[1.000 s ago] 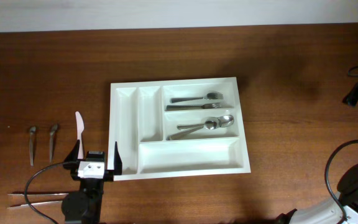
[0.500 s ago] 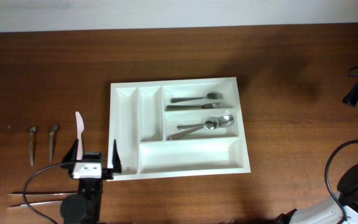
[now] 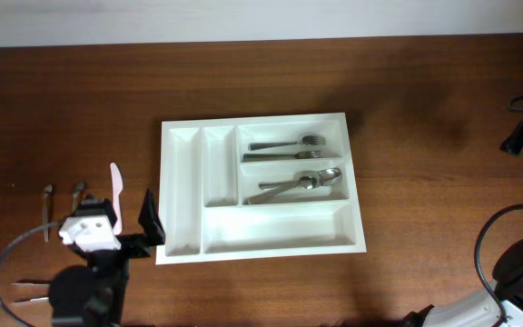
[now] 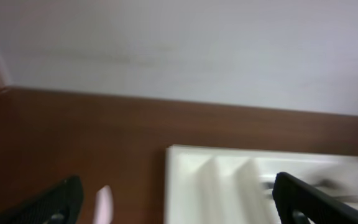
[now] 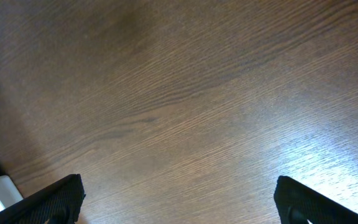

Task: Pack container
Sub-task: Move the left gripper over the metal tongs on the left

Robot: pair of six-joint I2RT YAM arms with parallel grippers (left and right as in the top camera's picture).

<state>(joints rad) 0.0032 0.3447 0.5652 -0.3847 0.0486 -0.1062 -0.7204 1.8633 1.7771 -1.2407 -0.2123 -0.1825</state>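
Brown wood fills the view, and a pickup is judged to be in hand. At seven o'clock the left gripper [image 3: 131,218] is held wide open, empty, above the pink knife's [image 3: 114,180] near end; a descent and a squeeze are called for. The right gripper [image 5: 182,208] is spread over bare table [image 5: 166,93]. Centrally the white five-celled container [image 3: 275,227] is set, forks [image 3: 284,143] and spoons [image 3: 298,182] lodged toward one o'clock.

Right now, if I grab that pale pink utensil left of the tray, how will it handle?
The pale pink utensil looks like thin plastic, so probably light and slightly bendy. It lies flat on the smooth table, so it may slide rather than roll, and lifting its edge could be fiddly.
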